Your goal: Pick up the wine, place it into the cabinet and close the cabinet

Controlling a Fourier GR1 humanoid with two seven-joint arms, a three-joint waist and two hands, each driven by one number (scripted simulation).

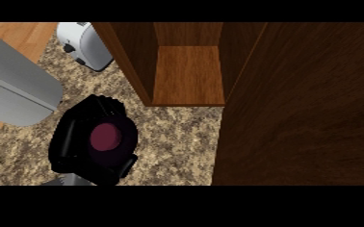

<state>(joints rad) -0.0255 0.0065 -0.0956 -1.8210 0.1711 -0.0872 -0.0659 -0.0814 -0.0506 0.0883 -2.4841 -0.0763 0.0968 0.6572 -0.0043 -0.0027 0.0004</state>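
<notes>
The left hand [89,144] hangs over the bench [177,139] near its front edge, black fingers curled round the wine [106,136]. Part of the bottle is hidden by that hand; a dark red round patch with the dark purple body around it shows between the fingers (whether it is the top or the base, I cannot tell). No label or writing can be read on it. The grey forearm behind the hand is cut off at the lower edge, just a sliver showing.

The cabinet [188,77] stands open at the back of the bench, its wooden shelf bare, its upper part cut off. Its door [292,110] swings out to the right and covers that whole side of the bench, so what lies behind it is hidden.

A white toaster [85,45] sits at the back left beside the cabinet's wall, partly cut off, no brand visible. A grey shape [25,86] at the left edge is hard to identify.
</notes>
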